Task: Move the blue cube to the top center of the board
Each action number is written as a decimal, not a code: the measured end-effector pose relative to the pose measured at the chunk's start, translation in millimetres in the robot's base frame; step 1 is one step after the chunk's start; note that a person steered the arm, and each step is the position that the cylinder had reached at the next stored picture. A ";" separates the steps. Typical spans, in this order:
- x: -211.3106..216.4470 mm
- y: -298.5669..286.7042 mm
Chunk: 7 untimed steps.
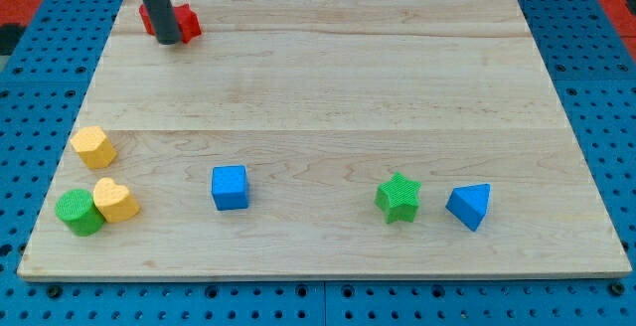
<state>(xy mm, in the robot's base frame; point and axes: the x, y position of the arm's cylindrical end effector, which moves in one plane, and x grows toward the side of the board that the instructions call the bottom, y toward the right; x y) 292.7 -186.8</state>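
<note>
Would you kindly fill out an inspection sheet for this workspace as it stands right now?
Surface: wooden board lying flat on a blue pegboard base.
Job's things: blue cube near the view's bottom, left of centre, standing apart from other blocks.
Clutter: red block at top left; yellow block, yellow heart-like block touching a green cylinder at bottom left; green star and blue triangular block at bottom right.
End effector: my tip rests against the red block, far from the blue cube.
Cables: nothing seen.
Surroundings: red surface strips at the upper corners.
</note>
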 end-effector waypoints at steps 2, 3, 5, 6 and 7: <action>27.5 13.2; 28.4 12.7; 28.4 12.0; 65.5 27.0; 97.4 95.5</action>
<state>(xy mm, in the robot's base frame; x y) 390.1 -91.3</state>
